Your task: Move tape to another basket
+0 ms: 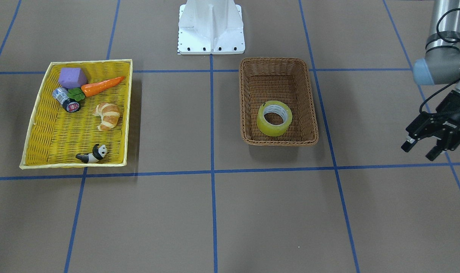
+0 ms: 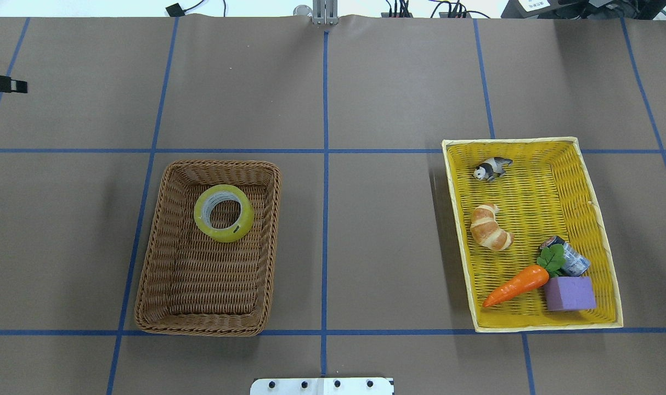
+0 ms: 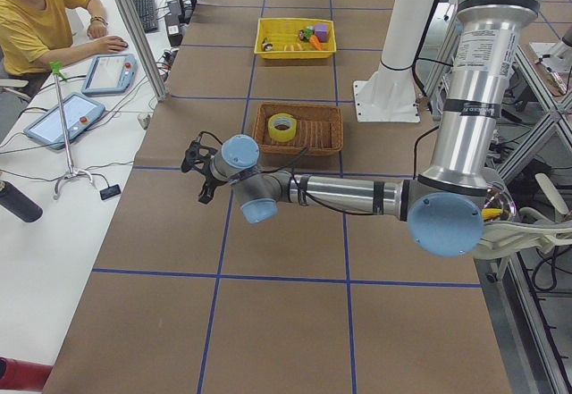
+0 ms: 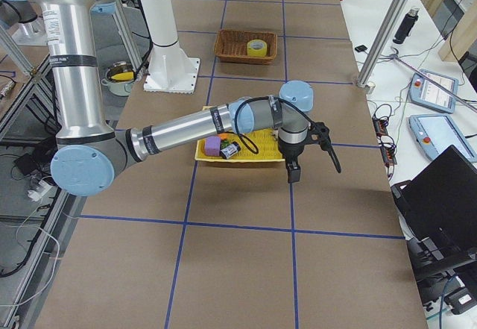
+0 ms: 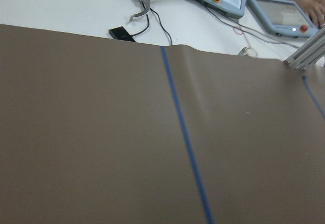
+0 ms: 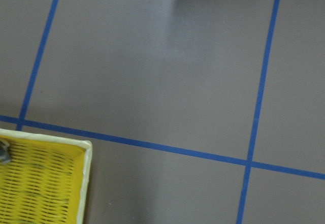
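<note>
Yellow translucent packing-tape roll point(image 2: 223, 213) lies flat at the 12 o'clock end of the deep brown wicker basket point(image 2: 146, 274), so delivery looks done. Left gripper point(image 1: 419, 149), out at 10 o'clock, hangs empty with jaws apart. The right gripper point(image 4: 294, 171) is open and empty too. Next, I judge: park both arms.

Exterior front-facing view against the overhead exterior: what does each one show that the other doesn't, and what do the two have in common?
Front-facing only: the left gripper whole, open, above bare table well clear of the wicker basket, with its arm. Overhead only: cables past the table's far edge; of that gripper it likely catches just a black tip at its left edge. Both: the tape lying hole-up inside the basket, and the yellow tray holding a panda figure, croissant, carrot, purple block and small cylinder.
</note>
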Controlling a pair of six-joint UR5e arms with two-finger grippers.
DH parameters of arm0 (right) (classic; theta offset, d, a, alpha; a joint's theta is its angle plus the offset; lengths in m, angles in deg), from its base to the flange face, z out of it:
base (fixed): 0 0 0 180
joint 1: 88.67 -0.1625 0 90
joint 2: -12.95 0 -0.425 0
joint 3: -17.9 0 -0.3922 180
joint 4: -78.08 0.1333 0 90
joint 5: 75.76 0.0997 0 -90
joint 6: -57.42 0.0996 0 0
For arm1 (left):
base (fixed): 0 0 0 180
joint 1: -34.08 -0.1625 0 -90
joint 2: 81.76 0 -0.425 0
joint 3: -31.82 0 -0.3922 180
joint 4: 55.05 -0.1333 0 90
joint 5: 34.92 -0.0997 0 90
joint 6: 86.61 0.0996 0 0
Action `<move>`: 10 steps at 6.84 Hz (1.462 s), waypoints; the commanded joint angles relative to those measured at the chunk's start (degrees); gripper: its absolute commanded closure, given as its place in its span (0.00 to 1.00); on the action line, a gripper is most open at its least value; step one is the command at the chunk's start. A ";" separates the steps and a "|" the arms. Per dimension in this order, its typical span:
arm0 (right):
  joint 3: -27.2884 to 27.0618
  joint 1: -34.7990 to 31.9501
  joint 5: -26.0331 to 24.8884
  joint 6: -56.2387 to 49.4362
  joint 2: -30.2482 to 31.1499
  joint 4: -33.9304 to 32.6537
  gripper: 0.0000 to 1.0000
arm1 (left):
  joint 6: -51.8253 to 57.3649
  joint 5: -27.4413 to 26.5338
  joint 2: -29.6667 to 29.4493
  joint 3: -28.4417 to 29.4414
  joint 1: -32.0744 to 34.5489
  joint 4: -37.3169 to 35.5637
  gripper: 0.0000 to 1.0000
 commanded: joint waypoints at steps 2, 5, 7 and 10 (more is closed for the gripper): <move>2.36 -0.34 -1.22 -0.23 4.08 0.07 0.00 | 40.69 2.71 3.36 0.32 11.85 -27.04 0.01; 3.70 -0.69 -1.13 -0.32 3.73 0.33 0.00 | 47.70 -1.04 8.90 0.76 14.88 -35.72 0.01; 3.78 -0.61 -1.13 -0.23 3.64 0.33 0.00 | 47.69 -0.72 9.18 1.73 14.97 -35.73 0.01; 3.78 -0.61 -1.04 -0.15 3.11 0.33 0.00 | 47.86 9.21 9.62 -2.55 15.40 -44.40 0.01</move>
